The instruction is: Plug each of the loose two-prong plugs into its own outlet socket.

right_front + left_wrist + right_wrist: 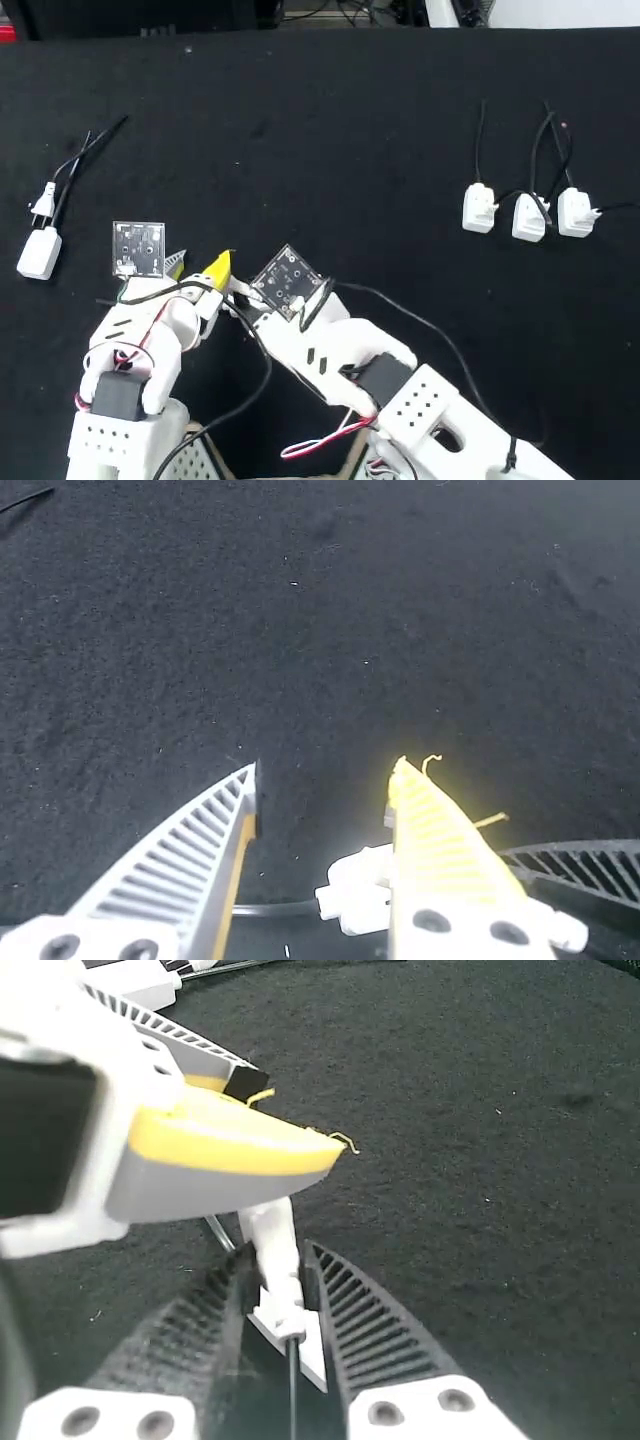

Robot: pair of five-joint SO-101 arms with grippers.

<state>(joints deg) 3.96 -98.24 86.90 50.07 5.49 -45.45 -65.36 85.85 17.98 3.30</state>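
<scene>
Right wrist view: right gripper (280,1258) clamps plug (270,1225).

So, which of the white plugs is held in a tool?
The plug between the right tool's dark fingers. The others, like the row of three and the far-left plug, lie free on the table.

Bench: table (330,110) covered in black felt, flecked with pale lint.
Past its far edge: loose cables (350,12) in shadow, a pale surface (560,12) at one end, a red patch (6,33) at the other.
</scene>
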